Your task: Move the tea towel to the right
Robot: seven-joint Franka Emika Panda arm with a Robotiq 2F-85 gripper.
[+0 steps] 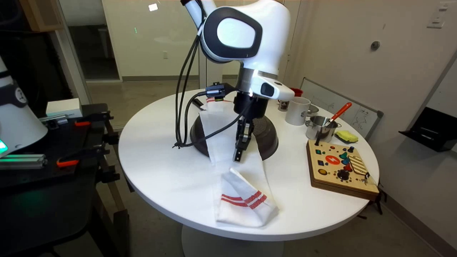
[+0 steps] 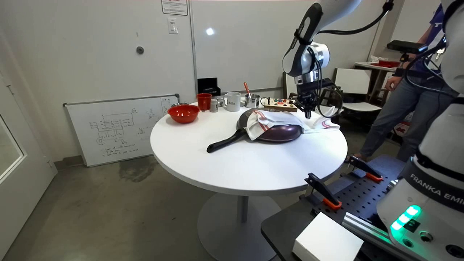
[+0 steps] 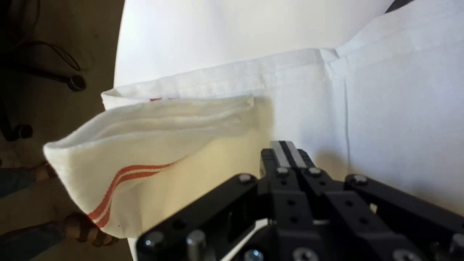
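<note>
The tea towel (image 1: 221,153) is a long white strip. It lies over a dark round pan (image 1: 267,141) and runs onto the white table. Its near end is folded over, with red stripes, by the table's edge. In an exterior view the towel (image 2: 277,119) drapes over the pan (image 2: 282,135), with another striped end near the pan's handle. My gripper (image 1: 237,156) is shut with nothing between its fingers, pointing down above the towel. In the wrist view the gripper (image 3: 287,148) is over the flat part of the towel (image 3: 297,90), beside the folded end.
A wooden board with knobs (image 1: 339,171), a metal pot (image 1: 317,130), a white mug (image 1: 297,111) and a yellow-green sponge (image 1: 346,136) stand on the table. A red bowl (image 2: 183,114) and a red cup (image 2: 204,101) stand there too. The pan's handle (image 2: 226,142) sticks out.
</note>
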